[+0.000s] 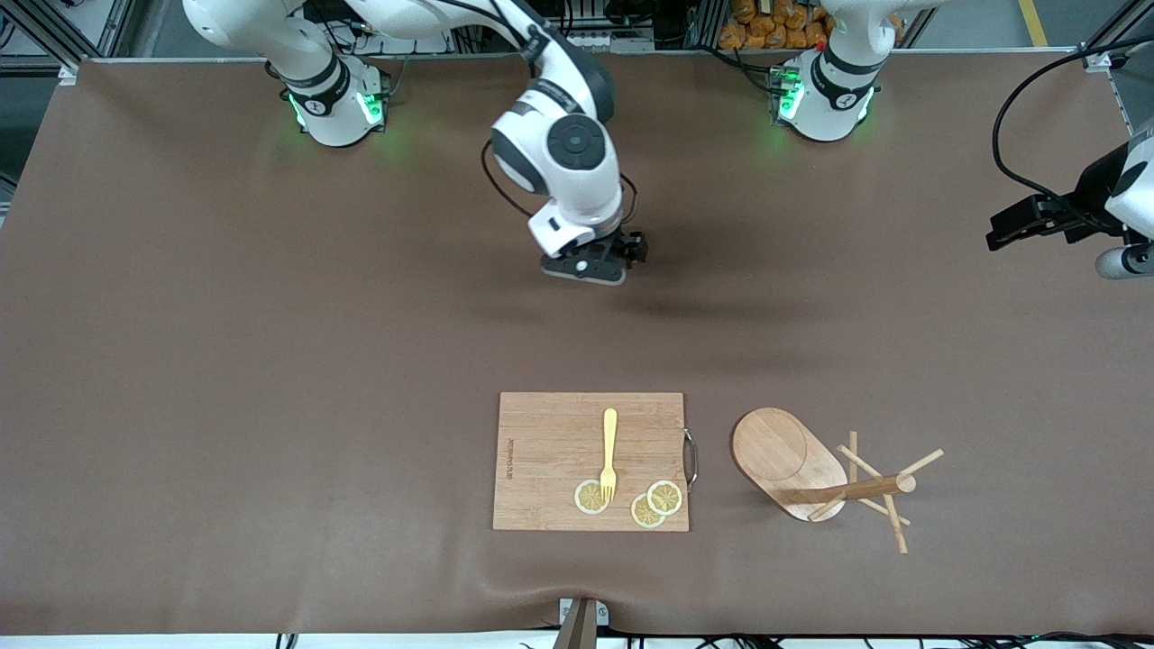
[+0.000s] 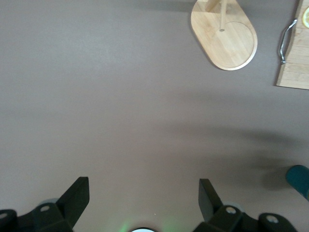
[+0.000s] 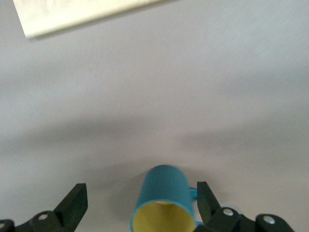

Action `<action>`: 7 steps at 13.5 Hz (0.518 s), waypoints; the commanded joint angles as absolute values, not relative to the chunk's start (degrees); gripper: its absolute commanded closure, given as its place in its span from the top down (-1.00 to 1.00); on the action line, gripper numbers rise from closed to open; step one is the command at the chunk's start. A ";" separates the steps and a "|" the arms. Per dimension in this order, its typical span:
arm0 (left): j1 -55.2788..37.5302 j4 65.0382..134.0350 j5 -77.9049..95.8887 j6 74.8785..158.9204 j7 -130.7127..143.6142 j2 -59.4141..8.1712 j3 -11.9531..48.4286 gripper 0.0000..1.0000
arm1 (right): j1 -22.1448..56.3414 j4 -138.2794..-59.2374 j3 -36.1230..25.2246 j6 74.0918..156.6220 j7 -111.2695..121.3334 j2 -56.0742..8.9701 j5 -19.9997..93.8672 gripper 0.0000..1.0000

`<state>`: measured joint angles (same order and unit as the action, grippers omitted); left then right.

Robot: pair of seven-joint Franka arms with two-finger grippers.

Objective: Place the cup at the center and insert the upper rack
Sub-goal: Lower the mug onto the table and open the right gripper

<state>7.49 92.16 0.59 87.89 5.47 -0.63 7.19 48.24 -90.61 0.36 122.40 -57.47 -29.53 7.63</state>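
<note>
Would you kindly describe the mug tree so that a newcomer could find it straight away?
Start at the rectangular bamboo cutting board near the front camera's edge of the table. Beside it, toward the left arm's end, stands the mug tree: an oval bamboo base with a round post. Thin angled pegs set it apart from the flat board, which carries a fork and lemon slices.

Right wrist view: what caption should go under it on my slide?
Open right gripper above the teal cup standing on the brown table, a cutting board corner in view.
</note>
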 commanded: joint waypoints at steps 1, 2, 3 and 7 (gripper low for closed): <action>7.82 91.58 2.55 88.24 5.19 -0.79 7.12 1.00 | 42.99 -92.02 1.49 115.78 -52.31 -22.78 7.56 1.00; 7.74 91.50 2.55 88.16 5.45 -0.70 7.12 1.00 | 41.33 -92.02 1.49 113.92 -50.47 -21.20 7.47 1.00; 7.65 91.49 2.64 88.15 5.88 -0.70 7.12 1.00 | 39.48 -92.02 1.49 111.82 -47.75 -19.35 7.47 1.00; 7.12 91.50 2.72 88.15 11.06 -0.35 7.65 1.00 | 30.26 -91.59 1.58 101.45 -31.59 -13.11 7.47 1.00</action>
<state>7.29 91.99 1.79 87.98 8.34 -0.63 7.29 34.88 -90.45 0.35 104.76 -37.72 -16.67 7.61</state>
